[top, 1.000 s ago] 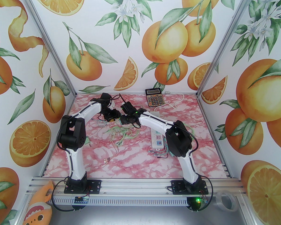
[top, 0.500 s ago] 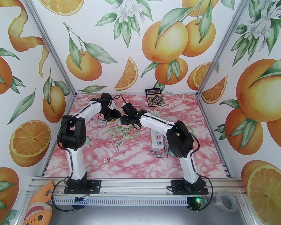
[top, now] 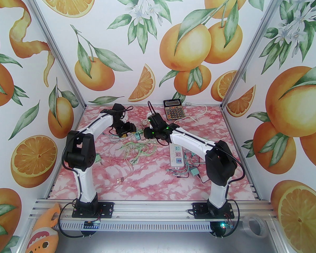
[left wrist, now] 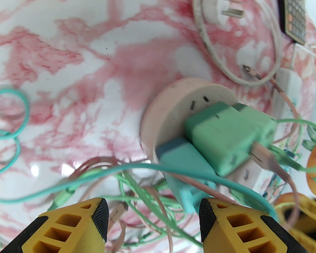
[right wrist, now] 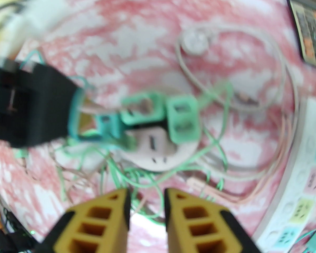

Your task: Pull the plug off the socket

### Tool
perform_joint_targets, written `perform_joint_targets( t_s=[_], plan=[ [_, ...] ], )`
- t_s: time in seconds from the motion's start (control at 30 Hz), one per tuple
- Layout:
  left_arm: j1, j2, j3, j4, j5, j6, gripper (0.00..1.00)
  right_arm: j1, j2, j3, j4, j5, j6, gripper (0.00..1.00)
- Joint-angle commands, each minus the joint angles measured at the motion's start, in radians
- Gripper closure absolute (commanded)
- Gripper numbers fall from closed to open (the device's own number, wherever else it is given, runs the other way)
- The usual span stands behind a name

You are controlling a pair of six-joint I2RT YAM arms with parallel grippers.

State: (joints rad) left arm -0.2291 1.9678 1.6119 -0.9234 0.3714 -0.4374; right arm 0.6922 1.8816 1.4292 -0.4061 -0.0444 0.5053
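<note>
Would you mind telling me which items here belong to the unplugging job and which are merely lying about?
Job: round socket, light green plug, teal plug.
Lying about: calculator, power strip, loose white plug, tape roll.

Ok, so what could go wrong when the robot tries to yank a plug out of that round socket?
The round socket lies loose on the table with nothing holding it, so it may just slide along with the plug. The teal plug and green plug sit right next to each other, so the open left gripper might catch both. Thin wires cross in front of it and could snag.
</note>
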Motion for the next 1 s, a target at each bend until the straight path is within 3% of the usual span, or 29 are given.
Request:
perform_joint_targets(
  t_s=[0.0, 0.4, 0.5, 0.63, 0.87, 0.97],
  plan=[
    [0.006, -0.079, 0.026, -0.023, -0.019, 0.037, 0.39, -0.005, 0.017, -0.057, 0.078, -0.055, 0.095, 0.73],
    [0.025, -0.286, -0.219, 0.219, 0.036, 0.169, 0.40, -0.043, 0.232, 0.069, 0.111, -0.052, 0.142, 0.78],
    [0.012, -0.398, -0.401, 0.413, 0.009, 0.199, 0.33, -0.066, 0.278, 0.122, 0.097, -0.053, 0.125, 0.77],
    [-0.027, -0.527, -0.593, 0.649, 0.013, 0.276, 0.35, -0.092, 0.329, 0.210, 0.046, -0.045, 0.071, 0.76],
    [-0.045, -0.455, -0.597, 0.689, 0.039, 0.348, 0.40, -0.129, 0.356, 0.288, 0.004, -0.064, 0.031, 0.74],
    [-0.050, -0.386, -0.579, 0.734, 0.100, 0.354, 0.47, -0.129, 0.333, 0.279, 0.000, -0.069, 0.020, 0.73]
  ],
)
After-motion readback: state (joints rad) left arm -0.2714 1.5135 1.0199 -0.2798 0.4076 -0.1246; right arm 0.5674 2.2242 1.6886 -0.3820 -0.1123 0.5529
